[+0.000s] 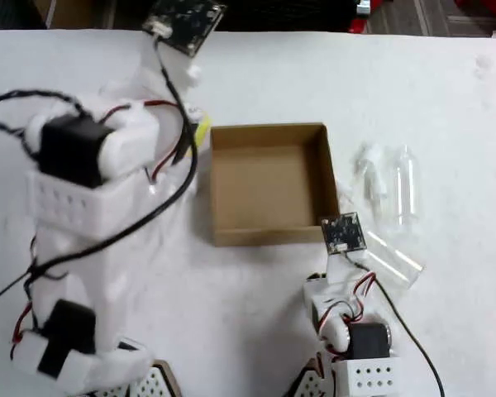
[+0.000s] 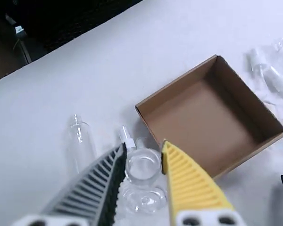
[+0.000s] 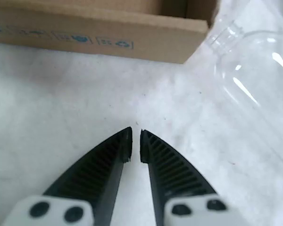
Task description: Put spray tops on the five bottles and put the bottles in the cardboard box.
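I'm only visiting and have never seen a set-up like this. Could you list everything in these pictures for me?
Brown open cardboard box: one, in the middle of the table, nothing inside.
Clear plastic bottles: one in the left gripper, one lying on the table beside it, several lying right of the box; the total cannot be told.
White spray tops: one near the held bottle, at least one among the bottles right of the box.
White table: one, under everything.
Left gripper: grey and yellow fingers, closed on a bottle, by the box's left side.
Right gripper: black fingers, nearly together, holding nothing, low over the table near the box.
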### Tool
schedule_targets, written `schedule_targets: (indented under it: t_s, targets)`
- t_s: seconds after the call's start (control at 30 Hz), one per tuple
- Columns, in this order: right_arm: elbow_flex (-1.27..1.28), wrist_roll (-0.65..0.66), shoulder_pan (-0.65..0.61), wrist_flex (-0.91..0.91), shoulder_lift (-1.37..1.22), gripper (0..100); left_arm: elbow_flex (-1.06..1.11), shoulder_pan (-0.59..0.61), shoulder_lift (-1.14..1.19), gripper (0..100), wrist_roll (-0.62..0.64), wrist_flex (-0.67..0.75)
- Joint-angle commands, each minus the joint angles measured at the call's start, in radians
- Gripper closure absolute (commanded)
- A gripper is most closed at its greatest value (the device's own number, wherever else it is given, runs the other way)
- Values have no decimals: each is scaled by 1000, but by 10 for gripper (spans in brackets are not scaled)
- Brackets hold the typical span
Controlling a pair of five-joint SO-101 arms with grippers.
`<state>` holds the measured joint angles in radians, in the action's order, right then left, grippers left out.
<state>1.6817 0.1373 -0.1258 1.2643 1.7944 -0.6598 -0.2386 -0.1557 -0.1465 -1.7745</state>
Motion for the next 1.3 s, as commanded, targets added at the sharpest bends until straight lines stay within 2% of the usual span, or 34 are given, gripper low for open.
schedule_targets:
  t_s: [0.0, 0.13, 0.43, 0.57, 0.73, 0.8, 1.27]
  targets:
    - [9, 9, -1, 7, 5, 981, 106, -50, -113, 902, 15, 12]
    - [9, 9, -1, 7, 5, 981, 293, -67, -252, 902, 15, 114]
    - [9, 9, -1, 7, 5, 981, 818, -65, -572, 902, 28, 571]
    - [9, 9, -1, 7, 5, 981, 984, -65, -636, 901, 133, 796]
    - [9, 9, -1, 7, 5, 981, 1114, -56, -555, 898, 166, 1111]
    - [9, 9, -2, 7, 5, 981, 1140, -44, -504, 898, 166, 1194]
    - [9, 9, -1, 7, 5, 981, 1146, -42, -120, 898, 167, 1485]
